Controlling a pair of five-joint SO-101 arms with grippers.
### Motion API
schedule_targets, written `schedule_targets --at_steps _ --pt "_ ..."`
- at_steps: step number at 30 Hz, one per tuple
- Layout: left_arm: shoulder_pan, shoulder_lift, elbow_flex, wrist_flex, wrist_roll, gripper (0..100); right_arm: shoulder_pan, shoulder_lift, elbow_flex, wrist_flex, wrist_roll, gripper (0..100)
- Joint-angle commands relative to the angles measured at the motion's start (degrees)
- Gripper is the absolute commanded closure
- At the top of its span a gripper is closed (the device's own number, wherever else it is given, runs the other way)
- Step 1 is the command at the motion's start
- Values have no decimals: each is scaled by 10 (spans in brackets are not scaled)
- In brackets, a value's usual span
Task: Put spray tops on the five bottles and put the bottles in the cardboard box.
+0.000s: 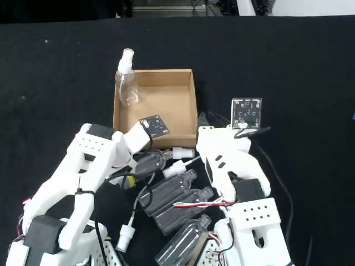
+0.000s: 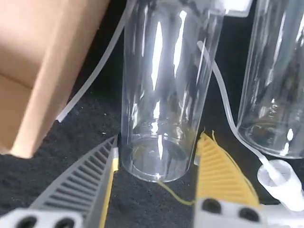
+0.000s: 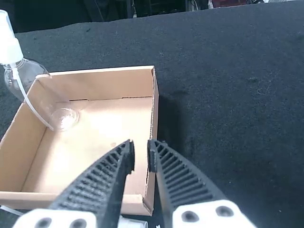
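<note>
My left gripper (image 2: 159, 140) is partly open around the base of a clear bottle (image 2: 164, 90) that lies on the black table beside the cardboard box (image 2: 42, 71). This bottle (image 1: 152, 163) has no spray top and heads a row of several bare bottles (image 1: 177, 208) lying near the arms. One bottle with a spray top (image 1: 126, 83) stands in the far left corner of the box (image 1: 183, 119). Loose spray tops (image 1: 178, 166) lie by the box's near wall. My right gripper (image 3: 141, 152) hovers over the box's near right corner, nearly shut and holding nothing.
Another spray top with its tube (image 1: 126, 235) lies near the left arm's base. A neighbouring bottle (image 2: 278, 80) and a spray top (image 2: 280, 180) lie close to my left fingers. The table (image 1: 288, 61) is bare around the box's far and right sides.
</note>
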Motion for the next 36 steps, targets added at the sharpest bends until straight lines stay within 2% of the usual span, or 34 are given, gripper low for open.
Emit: schedule_targets --at_steps 1,12,21,25,29,36 --pt "7 -5 -17 -9 -4 755 15 -22 -11 -18 5 942" --pt "-14 -6 -39 91 -48 755 15 -22 -10 -18 5 942" --pt "-119 -6 -147 218 -164 755 15 -21 -10 -18 5 942" --pt "-186 -6 -190 276 -239 755 15 -21 -10 -18 5 942" --pt "-283 0 -202 280 -301 755 15 -21 -10 -18 5 942" --pt "-480 1 -156 160 -411 755 14 -20 -9 -18 4 942"
